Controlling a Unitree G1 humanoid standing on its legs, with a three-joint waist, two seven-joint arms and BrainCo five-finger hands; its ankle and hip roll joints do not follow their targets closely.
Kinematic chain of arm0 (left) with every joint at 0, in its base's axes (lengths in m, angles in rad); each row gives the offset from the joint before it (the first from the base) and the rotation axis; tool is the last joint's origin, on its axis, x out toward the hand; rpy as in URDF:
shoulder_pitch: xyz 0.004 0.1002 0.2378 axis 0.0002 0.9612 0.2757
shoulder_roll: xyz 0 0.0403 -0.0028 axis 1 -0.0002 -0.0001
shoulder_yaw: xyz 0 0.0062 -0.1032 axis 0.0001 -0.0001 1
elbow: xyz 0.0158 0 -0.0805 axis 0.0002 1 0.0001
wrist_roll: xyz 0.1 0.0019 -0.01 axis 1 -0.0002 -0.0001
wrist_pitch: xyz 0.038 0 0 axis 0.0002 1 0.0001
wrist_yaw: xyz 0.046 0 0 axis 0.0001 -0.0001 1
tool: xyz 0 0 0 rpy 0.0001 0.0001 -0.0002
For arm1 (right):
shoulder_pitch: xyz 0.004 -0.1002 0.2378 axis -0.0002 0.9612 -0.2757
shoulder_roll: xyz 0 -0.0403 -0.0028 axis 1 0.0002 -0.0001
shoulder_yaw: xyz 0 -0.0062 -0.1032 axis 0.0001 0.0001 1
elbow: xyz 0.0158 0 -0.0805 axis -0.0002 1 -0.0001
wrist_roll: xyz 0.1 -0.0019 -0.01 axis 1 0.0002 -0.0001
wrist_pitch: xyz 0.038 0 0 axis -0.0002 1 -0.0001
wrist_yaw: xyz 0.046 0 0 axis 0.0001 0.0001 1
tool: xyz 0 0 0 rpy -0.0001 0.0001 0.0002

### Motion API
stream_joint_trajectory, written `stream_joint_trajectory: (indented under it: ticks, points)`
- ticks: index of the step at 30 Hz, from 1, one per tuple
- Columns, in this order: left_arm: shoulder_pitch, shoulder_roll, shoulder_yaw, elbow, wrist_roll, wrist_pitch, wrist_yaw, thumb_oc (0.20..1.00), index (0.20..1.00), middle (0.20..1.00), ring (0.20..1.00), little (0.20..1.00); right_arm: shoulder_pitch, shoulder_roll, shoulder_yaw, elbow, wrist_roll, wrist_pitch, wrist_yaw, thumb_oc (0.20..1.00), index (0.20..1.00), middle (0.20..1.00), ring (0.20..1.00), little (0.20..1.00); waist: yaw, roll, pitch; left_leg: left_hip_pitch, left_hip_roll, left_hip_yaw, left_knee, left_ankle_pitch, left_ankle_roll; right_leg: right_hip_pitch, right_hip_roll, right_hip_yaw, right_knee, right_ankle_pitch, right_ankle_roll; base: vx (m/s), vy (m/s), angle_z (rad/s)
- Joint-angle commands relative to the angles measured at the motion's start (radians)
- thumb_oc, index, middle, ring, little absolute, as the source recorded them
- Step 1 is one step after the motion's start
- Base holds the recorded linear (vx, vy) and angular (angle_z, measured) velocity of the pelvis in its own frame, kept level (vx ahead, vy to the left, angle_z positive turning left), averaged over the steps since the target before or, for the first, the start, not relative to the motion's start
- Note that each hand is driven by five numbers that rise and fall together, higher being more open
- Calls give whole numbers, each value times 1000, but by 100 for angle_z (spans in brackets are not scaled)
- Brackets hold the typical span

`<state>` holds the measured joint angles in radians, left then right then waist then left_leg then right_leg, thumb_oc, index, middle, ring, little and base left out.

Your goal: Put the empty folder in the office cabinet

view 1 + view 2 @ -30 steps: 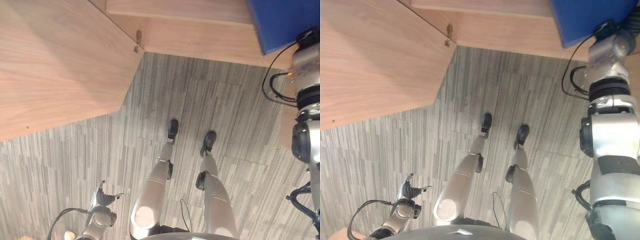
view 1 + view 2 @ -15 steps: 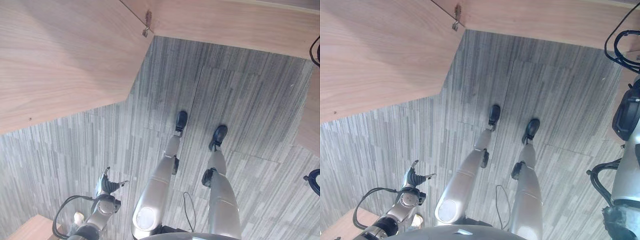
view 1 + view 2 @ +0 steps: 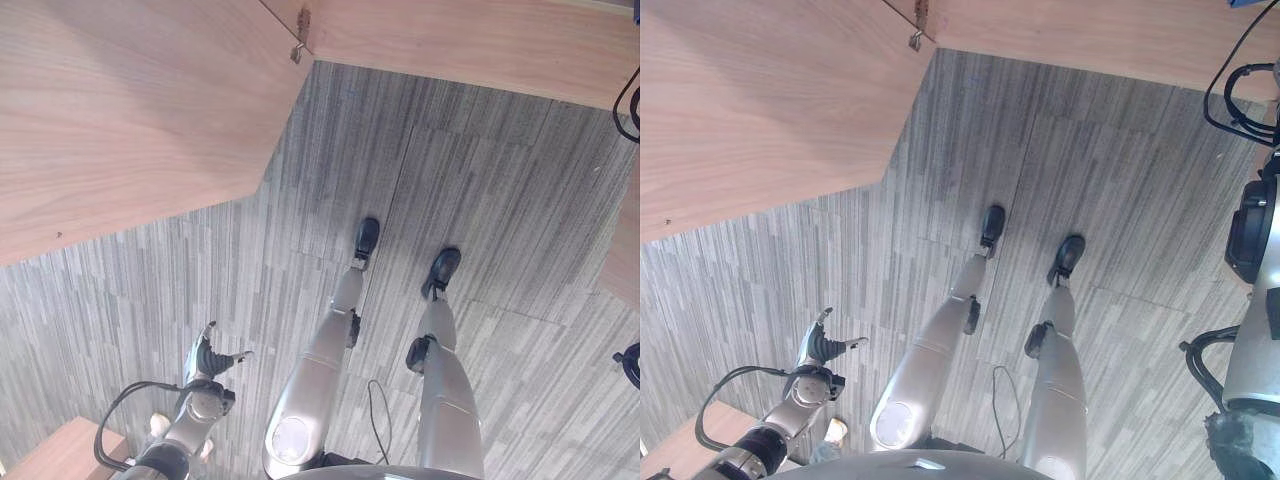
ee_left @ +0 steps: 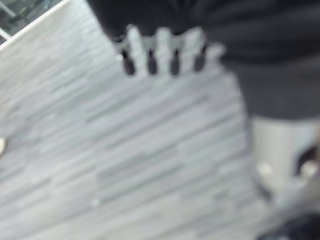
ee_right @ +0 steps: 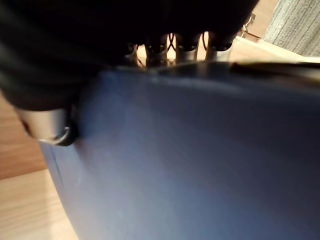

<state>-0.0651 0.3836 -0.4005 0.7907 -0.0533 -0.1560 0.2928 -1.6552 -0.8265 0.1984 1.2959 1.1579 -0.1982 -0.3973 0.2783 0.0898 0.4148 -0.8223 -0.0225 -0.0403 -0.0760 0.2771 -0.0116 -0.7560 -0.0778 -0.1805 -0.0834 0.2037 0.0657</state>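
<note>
The blue folder (image 5: 200, 160) is a wide flat blue face right in front of my right hand (image 5: 187, 50) in the right wrist view. The fingers curl over its top edge and the thumb (image 5: 47, 125) presses its side, so the hand is shut on it. Pale wood shows behind and below the folder. A sliver of blue (image 3: 1240, 3) sits at the top right corner of the right eye view. My left hand (image 3: 207, 360) hangs low at the left over the carpet, fingers (image 4: 162, 50) straight and holding nothing.
The cabinet's wooden door (image 3: 130, 110) stands swung out at the upper left, with a metal hinge (image 3: 300, 45) at its inner corner. The cabinet's wooden panel (image 3: 450, 40) runs along the top. Grey striped carpet (image 3: 480, 180) lies below. A wooden corner (image 3: 60, 455) sits at the lower left.
The camera has shifted, and the cabinet now sits higher in view. The blue folder and my right hand have gone up past the top right edge. The left hand hangs as before.
</note>
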Motion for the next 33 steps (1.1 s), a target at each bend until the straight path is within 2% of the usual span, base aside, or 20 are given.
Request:
stream_joint_trajectory:
  ticks: [1,12,22,23,24,33]
  points:
    - [90,48,-18,46,2,9,-3,1000,1000,1000,1000,1000,49,-49,131,-22,-30,-43,35,200,200,200,200,200,11,-55,-156,17,-27,6,-11,-132,-99,6,-83,9,-4,-55,121,0,0,0]
    - [96,62,-10,17,-19,10,-12,1000,1000,1000,1000,1000,45,-36,153,-20,-50,-40,43,200,200,200,200,200,15,-64,-156,9,-25,1,-11,-131,-102,-3,-83,3,-4,-53,120,0,0,0]
    - [98,70,3,-5,-27,9,-13,1000,1000,1000,1000,1000,52,-19,161,-17,-86,-24,39,200,200,200,200,200,14,-57,-149,17,-26,2,-11,-130,-100,-2,-84,6,-4,-47,122,-1,0,0]
    - [35,62,-17,35,-14,31,-12,1000,1000,1000,1000,1000,60,36,161,-25,-84,-29,48,200,200,200,200,200,0,-61,-150,20,-24,4,-11,-131,-100,-3,-83,9,-4,-45,122,-5,42,-1]
    - [0,63,-22,98,17,39,-6,1000,1000,1000,1000,1000,65,56,138,-30,-70,-23,43,200,200,200,200,200,-9,-61,-148,22,-22,4,-11,-132,-100,-3,-82,13,-4,-43,122,2,46,-1]
    - [17,73,-1,105,6,37,-16,1000,1000,1000,1000,1000,48,5,128,-9,-44,-20,37,200,200,200,200,200,-9,-61,-144,32,-37,4,-11,-136,-100,7,-92,15,-4,-40,129,3,8,-2]
